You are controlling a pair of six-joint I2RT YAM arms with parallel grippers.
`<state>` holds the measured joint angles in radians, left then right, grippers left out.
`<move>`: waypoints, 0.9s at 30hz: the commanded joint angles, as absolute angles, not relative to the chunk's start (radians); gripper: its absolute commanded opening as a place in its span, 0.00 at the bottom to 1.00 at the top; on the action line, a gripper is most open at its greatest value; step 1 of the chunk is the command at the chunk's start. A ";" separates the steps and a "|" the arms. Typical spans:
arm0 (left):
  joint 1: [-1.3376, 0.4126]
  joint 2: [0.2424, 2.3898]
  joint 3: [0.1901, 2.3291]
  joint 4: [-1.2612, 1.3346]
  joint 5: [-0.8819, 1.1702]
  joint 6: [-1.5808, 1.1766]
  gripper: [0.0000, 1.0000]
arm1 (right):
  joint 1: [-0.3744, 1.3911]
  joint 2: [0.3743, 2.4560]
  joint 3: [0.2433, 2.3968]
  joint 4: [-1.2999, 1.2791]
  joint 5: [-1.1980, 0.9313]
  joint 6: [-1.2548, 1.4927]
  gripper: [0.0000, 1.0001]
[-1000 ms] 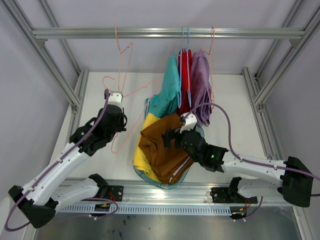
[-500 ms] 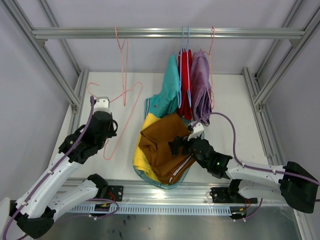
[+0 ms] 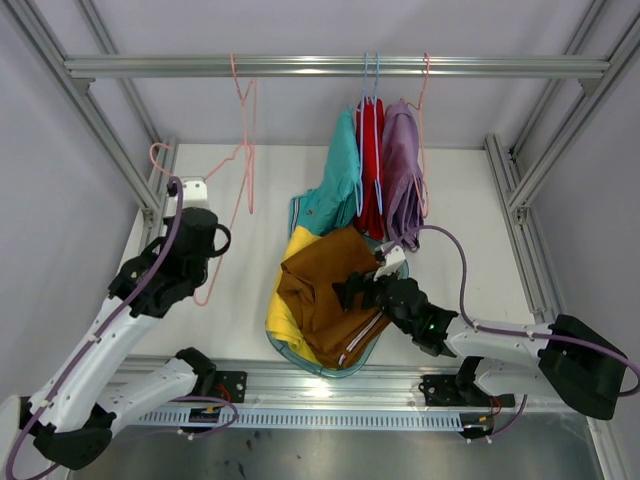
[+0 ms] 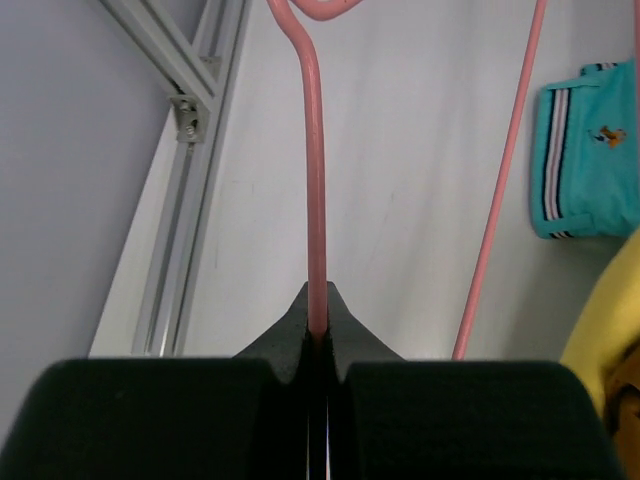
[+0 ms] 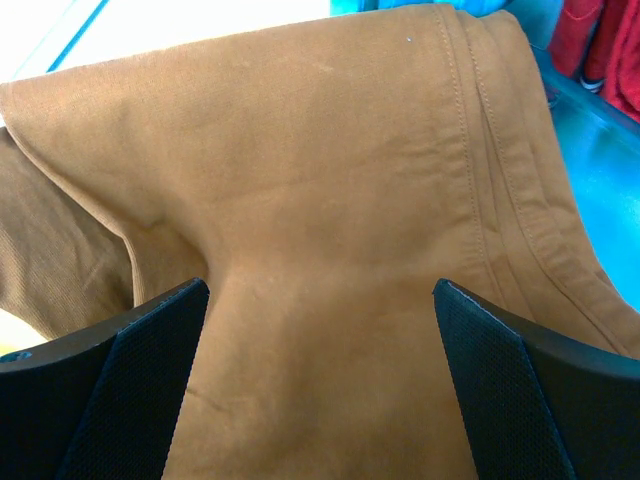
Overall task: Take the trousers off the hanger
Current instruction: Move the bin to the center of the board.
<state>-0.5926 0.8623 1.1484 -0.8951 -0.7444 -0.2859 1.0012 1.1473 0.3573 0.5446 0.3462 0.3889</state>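
Left claw [image 4: 318, 335] clamped tight on pink hanger [image 4: 314, 170] | right claw [image 5: 320, 390] spread wide, holding nothing, over brown trousers [image 3: 318, 290], lower centre, atop yellow trousers [image 3: 283, 318] | teal trousers [image 3: 336, 180], red trousers [image 3: 371, 165], lilac trousers [image 3: 400, 160] hang from rail [image 3: 300, 66], upper centre

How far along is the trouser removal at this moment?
Done: brown trousers and yellow trousers lie heaped below the rail. In hand: left gripper is shut on an empty pink hanger; right gripper is open over the brown pair. Left: teal trousers, red trousers and lilac trousers hang from the rail.
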 commanded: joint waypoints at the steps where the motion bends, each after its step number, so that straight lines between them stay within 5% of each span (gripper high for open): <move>1: -0.569 0.899 1.203 -0.879 -0.857 -0.230 0.00 | 0.970 1.195 0.328 0.590 0.310 0.403 0.99; 27: -0.489 1.304 1.658 -0.606 -1.005 0.179 0.00 | 0.956 1.575 0.531 0.670 0.075 0.428 0.99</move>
<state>-0.5137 1.2686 1.5745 -0.6514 -0.9878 0.1173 0.9520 1.5272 0.4992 0.7082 0.1589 0.3920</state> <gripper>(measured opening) 0.023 0.993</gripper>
